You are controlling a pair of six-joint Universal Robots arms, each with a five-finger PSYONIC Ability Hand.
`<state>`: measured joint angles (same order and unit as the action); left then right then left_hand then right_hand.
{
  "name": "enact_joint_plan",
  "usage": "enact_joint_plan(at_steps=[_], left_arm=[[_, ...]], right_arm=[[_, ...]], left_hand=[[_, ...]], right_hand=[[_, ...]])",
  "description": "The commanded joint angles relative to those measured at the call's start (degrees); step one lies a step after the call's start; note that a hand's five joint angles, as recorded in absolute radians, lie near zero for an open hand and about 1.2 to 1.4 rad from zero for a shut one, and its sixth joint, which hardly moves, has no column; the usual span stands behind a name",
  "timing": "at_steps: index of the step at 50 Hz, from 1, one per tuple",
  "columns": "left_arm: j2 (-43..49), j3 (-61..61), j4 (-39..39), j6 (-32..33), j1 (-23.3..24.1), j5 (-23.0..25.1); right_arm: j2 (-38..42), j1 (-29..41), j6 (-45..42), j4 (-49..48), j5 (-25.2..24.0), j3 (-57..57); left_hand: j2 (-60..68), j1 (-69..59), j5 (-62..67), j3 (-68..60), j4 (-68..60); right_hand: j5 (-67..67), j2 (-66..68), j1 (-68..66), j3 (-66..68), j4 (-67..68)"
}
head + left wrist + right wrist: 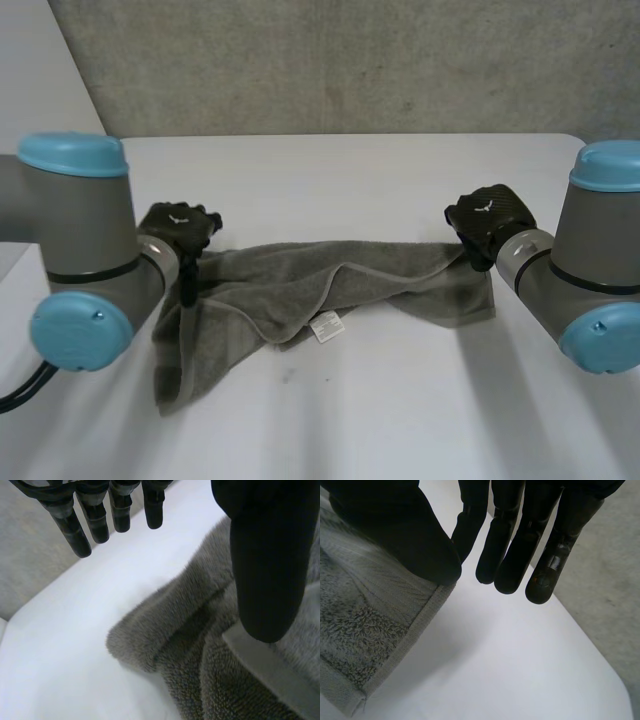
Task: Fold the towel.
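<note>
- The towel [330, 285] lies rumpled across the middle of the desk [350, 170], not yet folded.
- The left hand [180, 228] and right hand [490, 218] are at its ends, the left open and clamping nothing, the right pinching a corner.
- The next move is probably to grasp the left end with the left hand.

Towel [300, 285]: grey looped terry cloth with a flat woven border. Tabletop [350, 180]: smooth, matt white. Wall [350, 60]: rough grey.

towel [300, 280] edge partly hidden behind left arm [80, 230], label [326, 326] perhaps printed, too small to read
</note>
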<state>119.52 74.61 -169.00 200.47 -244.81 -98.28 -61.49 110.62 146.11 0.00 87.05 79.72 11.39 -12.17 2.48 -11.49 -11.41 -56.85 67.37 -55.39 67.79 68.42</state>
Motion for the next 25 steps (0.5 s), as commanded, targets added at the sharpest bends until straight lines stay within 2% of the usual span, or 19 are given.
enact_joint_plan(at_steps=[1,5,9,14,25], left_arm=[[-11.66,7.38,0.07,-12.00,-0.23,-0.42],[-12.90,9.84,0.33,-17.28,-0.14,-0.42],[-12.91,14.23,0.42,-21.78,0.29,-0.68],[-10.98,16.18,-1.06,-22.31,0.82,-0.24],[-3.33,15.65,-10.03,-21.70,1.18,-0.33]], right_arm=[[-0.47,-0.49,0.14,-1.32,1.37,1.23],[-0.30,-0.40,0.05,-1.40,1.28,2.11],[-0.21,-0.05,0.05,-1.49,1.28,2.37],[-0.21,-0.05,0.05,-1.40,1.28,2.63],[-0.12,0.30,0.05,-1.58,1.20,4.30]], left_hand=[[1.50,-0.72,0.42,-1.41,-1.49],[4.86,-4.08,3.78,-4.77,-4.85],[16.96,-16.18,15.87,-16.86,-16.94],[25.05,-24.27,23.97,-24.96,-25.04],[25.57,-24.78,24.48,-25.47,-25.55]], right_hand=[[-13.15,12.63,-24.61,12.21,11.58],[-13.15,12.63,-24.61,12.21,11.58],[-13.15,12.63,-24.61,12.21,11.58],[-13.15,12.63,-24.61,12.21,11.58],[-13.15,12.63,-24.61,12.21,11.58]])
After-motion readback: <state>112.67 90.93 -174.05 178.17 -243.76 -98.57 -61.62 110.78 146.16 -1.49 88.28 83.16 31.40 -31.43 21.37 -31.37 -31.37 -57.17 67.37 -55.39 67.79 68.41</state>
